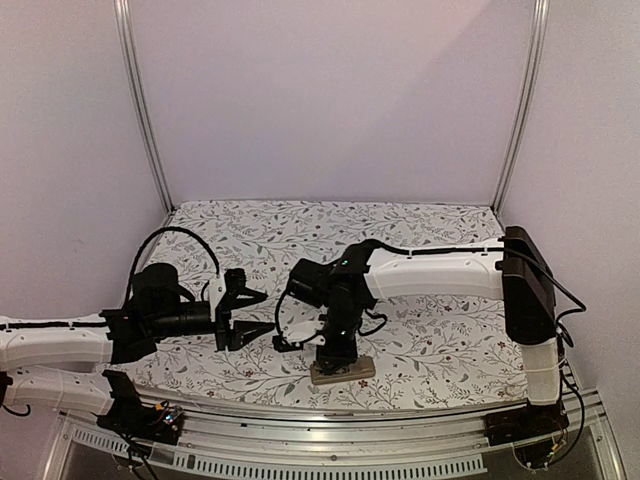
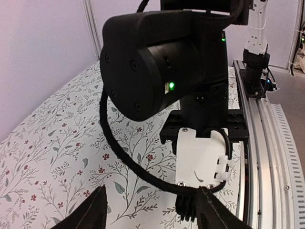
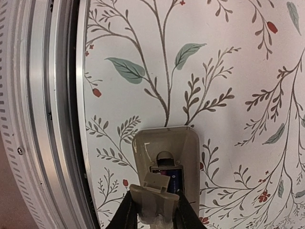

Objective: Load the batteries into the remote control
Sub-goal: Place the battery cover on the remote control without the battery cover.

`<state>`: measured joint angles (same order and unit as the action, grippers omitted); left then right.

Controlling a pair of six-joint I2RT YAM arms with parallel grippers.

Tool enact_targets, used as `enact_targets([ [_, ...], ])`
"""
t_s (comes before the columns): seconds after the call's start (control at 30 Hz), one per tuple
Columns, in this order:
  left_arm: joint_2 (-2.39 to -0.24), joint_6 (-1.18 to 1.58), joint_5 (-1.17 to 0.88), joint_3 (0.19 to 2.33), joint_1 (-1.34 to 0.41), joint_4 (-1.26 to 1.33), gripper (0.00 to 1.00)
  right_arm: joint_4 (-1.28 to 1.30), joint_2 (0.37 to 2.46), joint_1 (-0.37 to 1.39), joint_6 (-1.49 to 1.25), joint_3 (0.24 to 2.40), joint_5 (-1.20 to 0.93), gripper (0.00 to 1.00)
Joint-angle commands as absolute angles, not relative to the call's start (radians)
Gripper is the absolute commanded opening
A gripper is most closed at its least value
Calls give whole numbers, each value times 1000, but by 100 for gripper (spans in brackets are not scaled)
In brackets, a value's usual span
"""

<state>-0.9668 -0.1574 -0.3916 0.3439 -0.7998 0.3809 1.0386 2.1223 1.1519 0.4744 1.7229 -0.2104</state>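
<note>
Read no words, brands, numbers or signs in any of the three views. Made out only a few pale specks on the dark battery in the recess of the remote control at the near edge of the table, too small and blurred to pass for letters or figures.
</note>
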Motion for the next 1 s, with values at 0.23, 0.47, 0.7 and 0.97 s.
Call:
enact_targets([
  [0.23, -982, -169, -387, 331, -787, 393, 63, 1079, 2178, 1150, 533, 1738, -165, 11],
  [0.47, -984, -164, -389, 327, -787, 401, 63, 1071, 2161, 1150, 535, 1712, -126, 12],
  [0.7, -983, -167, -389, 328, -786, 398, 63, 1073, 2181, 1150, 549, 1727, -133, 14],
  [0.97, -989, -164, -390, 327, -787, 403, 63, 1072, 2190, 1150, 552, 1737, -135, 25],
])
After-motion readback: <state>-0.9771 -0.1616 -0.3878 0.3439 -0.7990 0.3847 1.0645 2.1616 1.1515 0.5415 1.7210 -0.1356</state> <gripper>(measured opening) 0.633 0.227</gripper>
